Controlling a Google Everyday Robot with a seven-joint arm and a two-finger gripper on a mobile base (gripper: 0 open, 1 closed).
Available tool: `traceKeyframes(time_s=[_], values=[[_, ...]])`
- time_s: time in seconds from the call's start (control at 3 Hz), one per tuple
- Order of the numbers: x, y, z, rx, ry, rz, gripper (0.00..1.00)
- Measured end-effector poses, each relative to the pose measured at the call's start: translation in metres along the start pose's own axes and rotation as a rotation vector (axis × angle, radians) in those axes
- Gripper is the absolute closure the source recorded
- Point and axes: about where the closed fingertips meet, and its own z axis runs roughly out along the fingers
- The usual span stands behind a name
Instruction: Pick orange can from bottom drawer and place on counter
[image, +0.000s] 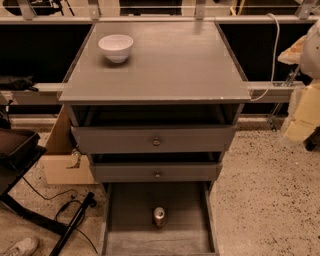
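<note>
The orange can stands upright at the lower centre of the frame, on the floor of the open bottom drawer, apart from its walls. Above it are two knobbed drawers. Higher still, the grey tabletop carries a white bowl at upper left. The hand hangs at the right edge, well apart from the can; its fingers are wide apart.

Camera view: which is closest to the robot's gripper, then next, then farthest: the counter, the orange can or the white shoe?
The gripper is at the right edge.
1. Counter: its right edge is beside it.
2. Orange can: low in the bottom drawer, centre.
3. White shoe: far bottom-left corner.
</note>
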Motion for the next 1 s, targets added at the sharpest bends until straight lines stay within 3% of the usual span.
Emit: traceKeyframes(time_s=[0.33, 0.67, 1.0], values=[[0.0, 0.0, 0.0, 0.0, 0.0, 0.0, 0.0], [0.006, 0.006, 0.041, -0.036, -0.057, 0.01, 0.0], [0.025, 0.029, 0.108, -0.084, -0.158, 0.005, 0.0]])
